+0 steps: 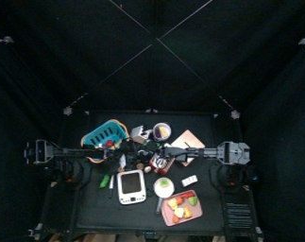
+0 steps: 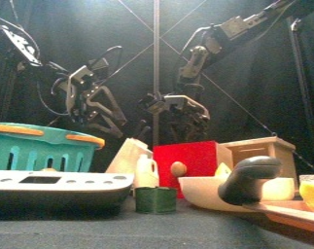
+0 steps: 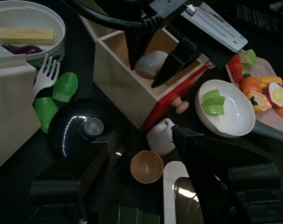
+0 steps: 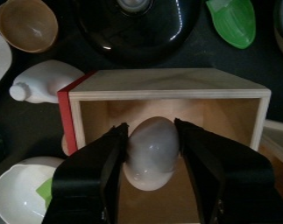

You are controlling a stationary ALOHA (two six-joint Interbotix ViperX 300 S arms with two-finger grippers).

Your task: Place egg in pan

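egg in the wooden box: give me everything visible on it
The egg is pale grey-white, smooth and glossy, with no visible cracks or marks. In the right wrist view it lies inside the open-topped wooden box, a pale plywood box with one red side. The right pincer reaches down into the box with a black jaw close on each side of the egg; whether they are actually touching it cannot be told. Its underside is hidden.

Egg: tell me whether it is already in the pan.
No: the egg sits between the right gripper jaws inside the wooden box, apart from the pan.
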